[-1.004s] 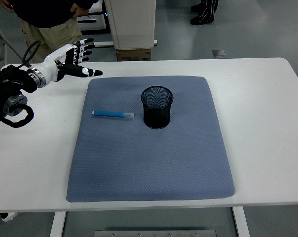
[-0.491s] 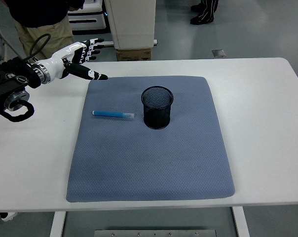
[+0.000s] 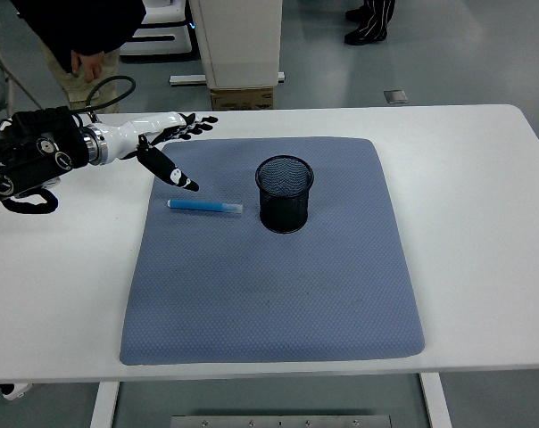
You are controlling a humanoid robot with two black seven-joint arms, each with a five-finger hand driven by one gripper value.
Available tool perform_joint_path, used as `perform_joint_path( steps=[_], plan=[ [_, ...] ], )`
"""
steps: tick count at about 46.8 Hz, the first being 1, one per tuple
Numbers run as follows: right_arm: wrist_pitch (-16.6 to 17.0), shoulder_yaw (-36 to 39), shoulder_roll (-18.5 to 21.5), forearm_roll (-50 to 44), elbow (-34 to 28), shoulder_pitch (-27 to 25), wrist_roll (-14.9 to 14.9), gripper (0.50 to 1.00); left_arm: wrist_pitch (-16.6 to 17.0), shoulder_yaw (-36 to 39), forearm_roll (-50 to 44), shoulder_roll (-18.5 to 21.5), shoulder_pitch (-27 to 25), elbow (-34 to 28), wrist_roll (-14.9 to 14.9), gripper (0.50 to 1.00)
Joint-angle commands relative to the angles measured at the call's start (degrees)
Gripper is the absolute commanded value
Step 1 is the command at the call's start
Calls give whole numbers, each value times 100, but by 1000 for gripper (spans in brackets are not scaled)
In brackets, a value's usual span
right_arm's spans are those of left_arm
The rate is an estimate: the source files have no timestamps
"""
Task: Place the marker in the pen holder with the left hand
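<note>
Because the marker (image 3: 204, 206) lies flat at nine o'clock of the pen holder (image 3: 285, 193), the left robot hand (image 3: 167, 143) hovers spread and empty above it, thumb pointed down for the pinch.

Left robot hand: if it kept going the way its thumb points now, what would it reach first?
Probably the blue marker on the mat; the left robot hand is open, thumb angled down toward it. Height is unclear.

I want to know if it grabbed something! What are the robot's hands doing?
Left hand: open, holding nothing, above the blue plastic marker.
Right hand: not in view.
</note>
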Motion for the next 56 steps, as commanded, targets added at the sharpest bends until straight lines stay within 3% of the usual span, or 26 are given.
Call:
perform_joint_path(
  steps=[1,15,33,56],
  plan=[
    [0,0,0,0,0,1,-1,1000,0,15,459,-123,4,20,5,1000],
    [0,0,0,0,0,1,-1,1000,-35,375,908,-861,92,670,-3,1000],
    [0,0,0,0,0,1,-1,1000,-273,692,1093,-950,13,662,-74,1000],
    [0,0,0,0,0,1,-1,1000,-290,762,1594,-1134,-14,662,-74,1000]
  ],
)
